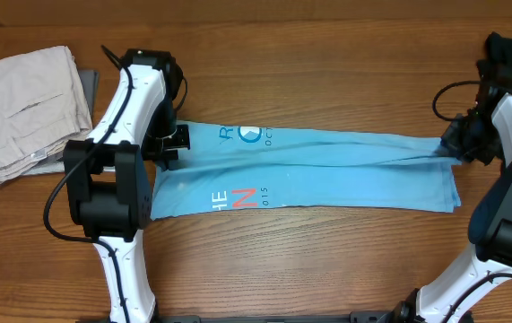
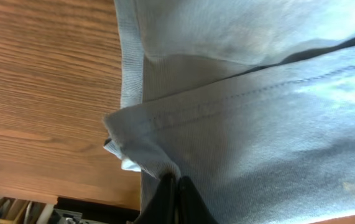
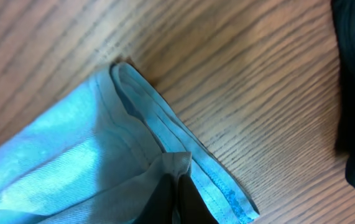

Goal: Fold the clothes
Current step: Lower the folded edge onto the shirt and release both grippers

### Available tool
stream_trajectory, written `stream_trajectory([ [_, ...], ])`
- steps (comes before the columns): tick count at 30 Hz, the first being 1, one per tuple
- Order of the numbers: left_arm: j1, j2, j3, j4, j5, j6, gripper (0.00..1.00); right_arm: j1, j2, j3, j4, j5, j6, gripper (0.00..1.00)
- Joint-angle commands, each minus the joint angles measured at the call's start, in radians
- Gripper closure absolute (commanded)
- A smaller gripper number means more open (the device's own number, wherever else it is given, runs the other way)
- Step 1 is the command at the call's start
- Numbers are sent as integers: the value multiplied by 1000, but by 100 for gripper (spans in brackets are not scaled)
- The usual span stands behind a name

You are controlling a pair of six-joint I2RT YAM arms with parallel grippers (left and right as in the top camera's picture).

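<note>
Left gripper [image 1: 173, 144] and right gripper [image 1: 450, 148] are each pinching an end of the T-shirt [image 1: 327, 170], which is lying stretched across the table [image 1: 282, 260]. Lengthwise fold is judged to be in hand; the next move is calling for both arms carrying the held edge over together.

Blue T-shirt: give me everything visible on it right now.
The T-shirt is light blue, a cotton-looking knit with stitched hems. It has white print and red-and-white lettering toward the left gripper's end. It lies on the wooden table, folded lengthwise into a long band with overlapping layers. The left gripper and right gripper each have jaws shut on an opposite end, and creases converge toward the right one.
</note>
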Motion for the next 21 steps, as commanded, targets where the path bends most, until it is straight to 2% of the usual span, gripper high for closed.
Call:
stream_trajectory([
  [1,-9,-25,-56,16,-13,-21,96,-8,-8,-26,9,18,9,96],
  [8,-7,-25,-156,113,-13,-26,96,-8,-8,-60,36,19,9,96],
  [11,-7,-25,-192,145,-13,-29,93,-8,-8,-63,36,18,9,96],
  [16,-12,-25,-230,180,-13,-29,96,-8,-8,-69,29,19,10,96],
  [18,-12,-25,-233,185,-13,-29,84,-8,-8,-79,37,23,10,96],
  [19,-12,-25,-232,183,-14,-28,83,-8,-8,-86,44,33,10,96],
  [20,-12,-25,-232,180,-14,-24,82,-8,-8,-93,50,46,10,87],
  [21,-11,-25,-232,174,-14,-23,80,-8,-8,-100,56,54,10,66],
])
